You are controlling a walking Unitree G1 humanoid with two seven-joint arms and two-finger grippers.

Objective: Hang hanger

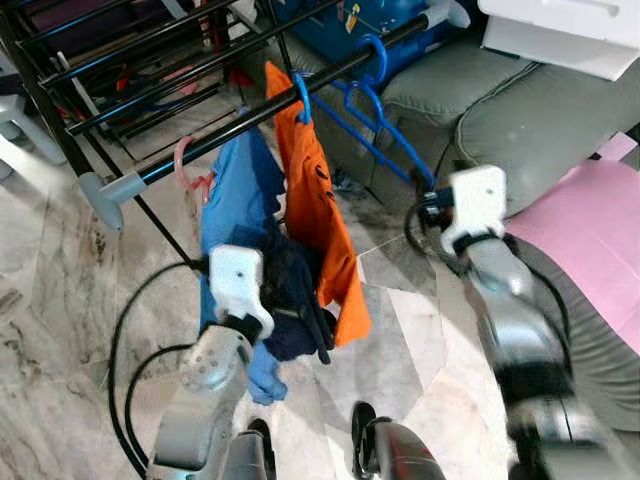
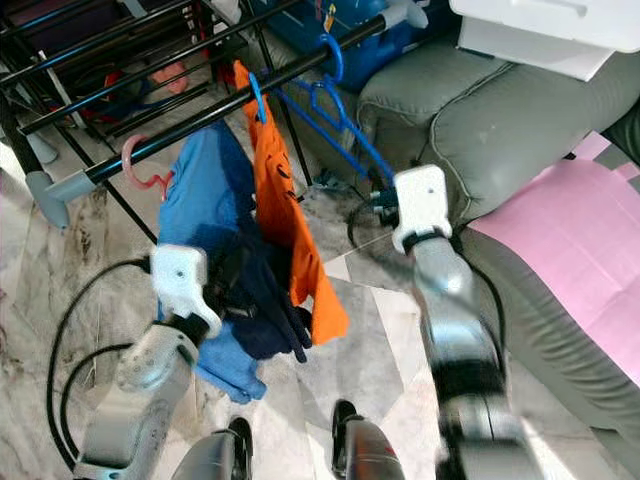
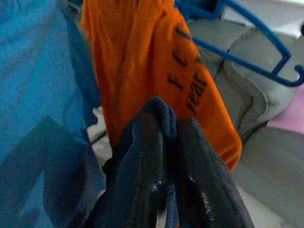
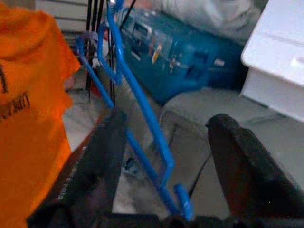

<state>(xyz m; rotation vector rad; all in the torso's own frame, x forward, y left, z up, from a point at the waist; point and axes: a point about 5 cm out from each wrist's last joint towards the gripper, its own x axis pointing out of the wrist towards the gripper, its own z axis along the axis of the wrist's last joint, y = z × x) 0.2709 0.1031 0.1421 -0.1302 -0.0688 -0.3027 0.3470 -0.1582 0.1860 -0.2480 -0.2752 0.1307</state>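
Right hand [image 4: 164,156] is held with its two black fingers spread apart around the near end of the empty blue hanger [image 1: 385,130], whose hook is already over the black rail [image 1: 270,105] of the drying rack, to the right of the orange shirt [image 1: 320,220]. Left hand [image 3: 166,156] is clamped on a fold of dark navy cloth [image 1: 290,300], low and near, in front of the blue shirt [image 1: 235,190] and just left of the orange one. A pink hanger hook [image 1: 185,165] is seen on the rail further left, and a grey sofa [image 1: 530,120] lies to the far right.

The step is judged to be nearly finished: the hanger appears to be seated, and the right hand needs only to be drawn back along its own line, so that the slanted blue bar is not caught by either finger and the hook is not lifted off. The navy cloth should be kept low and steady so that nothing on the rail is tugged.
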